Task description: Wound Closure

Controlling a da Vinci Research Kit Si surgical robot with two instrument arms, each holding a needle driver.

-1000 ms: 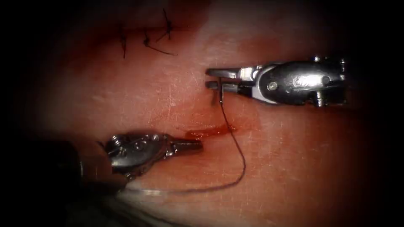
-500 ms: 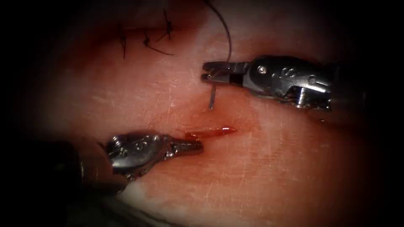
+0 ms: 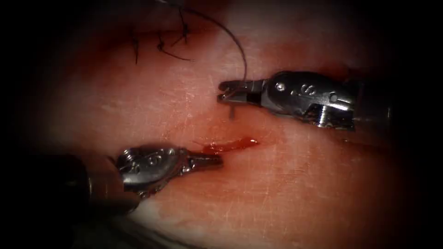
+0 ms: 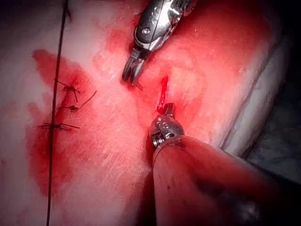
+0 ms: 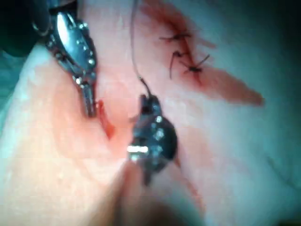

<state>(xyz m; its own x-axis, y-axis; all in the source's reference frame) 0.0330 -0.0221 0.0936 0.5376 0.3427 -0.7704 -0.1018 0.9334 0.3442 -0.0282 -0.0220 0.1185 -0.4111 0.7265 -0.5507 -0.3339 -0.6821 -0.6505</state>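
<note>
Tissue (image 3: 295, 184) takes needle (image 3: 232, 110) just below right end effector (image 3: 224, 91).

Landmark is the cut (image 3: 230, 145): the left gripper (image 3: 217, 160), jaws closed and empty, lies just below its left end and blocks entry there. Above it the right gripper (image 3: 223, 91) is open around the needle (image 3: 231, 110) with thread (image 3: 233, 39) arcing up. Tissue (image 3: 300, 184) below-right of the cut is bare.

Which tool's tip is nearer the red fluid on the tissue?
Left. The left tool lies shut, its tip touching the red fluid. The right tool, open around the needle, sits apart above it.
</note>
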